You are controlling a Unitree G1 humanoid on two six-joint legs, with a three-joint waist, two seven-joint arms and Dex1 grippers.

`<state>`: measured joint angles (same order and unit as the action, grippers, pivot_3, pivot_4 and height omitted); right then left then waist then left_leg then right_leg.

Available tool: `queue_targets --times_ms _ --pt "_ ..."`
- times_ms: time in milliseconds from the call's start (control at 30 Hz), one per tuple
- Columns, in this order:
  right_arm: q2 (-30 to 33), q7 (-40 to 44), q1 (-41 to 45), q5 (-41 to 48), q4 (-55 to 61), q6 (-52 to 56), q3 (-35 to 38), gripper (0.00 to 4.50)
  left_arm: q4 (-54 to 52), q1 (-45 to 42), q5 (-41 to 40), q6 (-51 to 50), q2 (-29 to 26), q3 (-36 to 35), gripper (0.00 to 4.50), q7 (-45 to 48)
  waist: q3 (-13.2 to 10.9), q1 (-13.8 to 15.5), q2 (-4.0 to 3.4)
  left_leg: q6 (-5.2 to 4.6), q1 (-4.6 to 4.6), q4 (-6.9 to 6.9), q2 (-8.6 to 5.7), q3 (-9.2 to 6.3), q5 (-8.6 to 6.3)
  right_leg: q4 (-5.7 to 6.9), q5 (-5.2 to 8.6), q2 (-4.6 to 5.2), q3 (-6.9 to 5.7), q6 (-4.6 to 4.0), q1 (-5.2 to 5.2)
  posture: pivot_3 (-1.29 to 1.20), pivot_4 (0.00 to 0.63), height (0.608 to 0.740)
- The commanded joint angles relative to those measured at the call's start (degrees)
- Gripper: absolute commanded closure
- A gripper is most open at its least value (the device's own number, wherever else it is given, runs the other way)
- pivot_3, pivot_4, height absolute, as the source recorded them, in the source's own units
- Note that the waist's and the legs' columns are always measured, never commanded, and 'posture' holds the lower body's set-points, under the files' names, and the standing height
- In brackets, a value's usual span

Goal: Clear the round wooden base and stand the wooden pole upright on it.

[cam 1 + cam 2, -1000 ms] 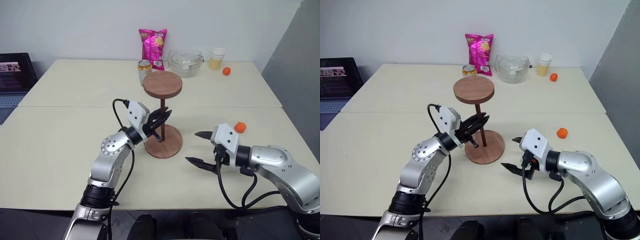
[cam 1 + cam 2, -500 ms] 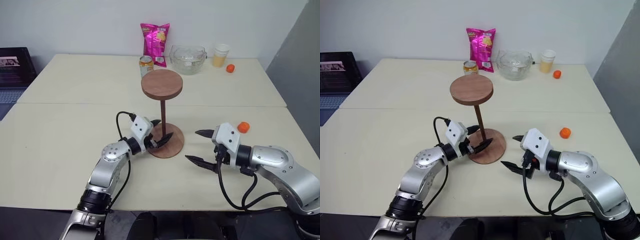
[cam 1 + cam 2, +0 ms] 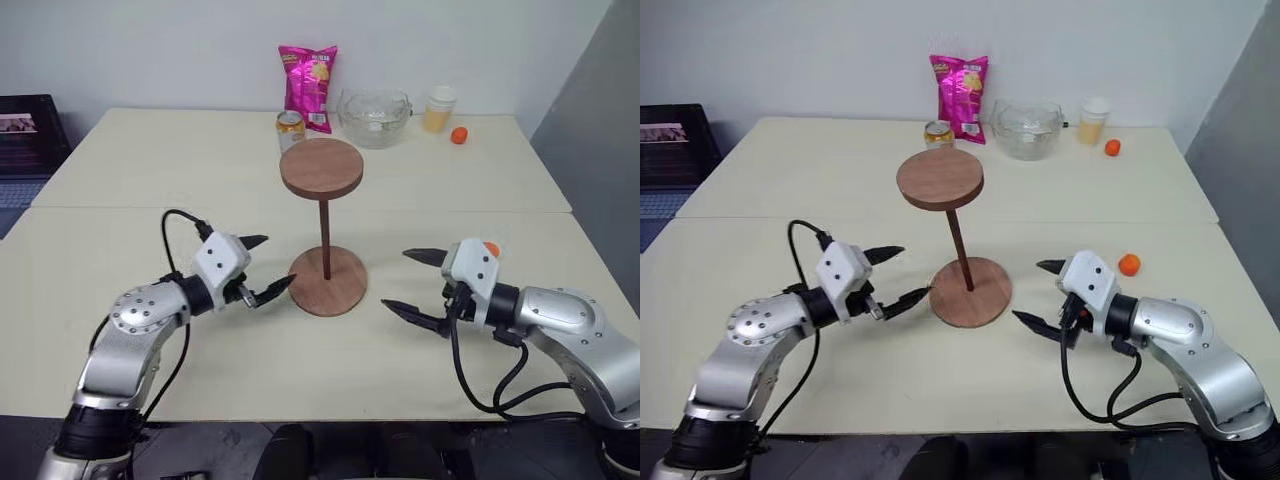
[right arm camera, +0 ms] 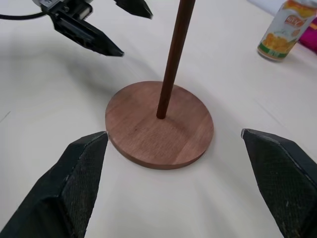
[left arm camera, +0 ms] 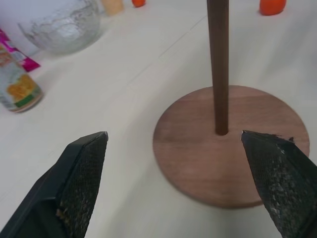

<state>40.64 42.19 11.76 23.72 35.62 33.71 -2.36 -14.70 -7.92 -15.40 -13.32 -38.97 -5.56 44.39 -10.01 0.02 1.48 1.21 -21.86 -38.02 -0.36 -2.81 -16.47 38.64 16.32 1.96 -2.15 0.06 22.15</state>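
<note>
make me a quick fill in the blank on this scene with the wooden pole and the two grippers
1. The thin dark brown wooden pole stands ____ in the flat round reddish-brown wooden base.
2. Both the left gripper and right gripper have their fingers ____.
3. The fixed disc is at the pole's ____ end.

Missing words: upright; open; top

Cream table (image 3: 150, 170), round wooden base (image 3: 327, 281)
</note>
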Motion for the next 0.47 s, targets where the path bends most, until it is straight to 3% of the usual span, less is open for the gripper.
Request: queue_targets --times_ms 33,267,467 --pt "1.8 4.2 -0.4 0.6 -3.1 -6.4 5.1 0.0 -1.6 2.8 -2.1 -3.1 -3.8 -9.0 0.03 -0.8 0.0 0.0 0.03 0.0 0.0 0.0 0.0 0.0 0.0 0.0 0.0 0.0 0.0 0.0 0.01 0.0 0.15 0.74" --pt "6.4 14.9 0.0 5.4 -9.3 -10.3 9.8 0.0 -9.6 11.6 -5.9 -11.6 -9.6 -16.5 0.03 2.6 -0.2 0.0 -0.07 -0.02 0.01 0.02 0.01 0.04 -0.01 -0.02 0.0 0.01 0.02 -0.01 0.0 0.0 0.15 0.74" --pt "7.0 17.0 2.1 6.5 -11.9 -10.6 10.3 0.0 -10.4 12.2 -9.3 -12.5 -10.4 -18.8 0.03 5.2 -0.2 0.0 -0.09 -0.02 0.01 0.03 0.02 0.02 -0.01 -0.01 0.0 0.01 0.0 -0.02 0.0 0.0 0.15 0.74"
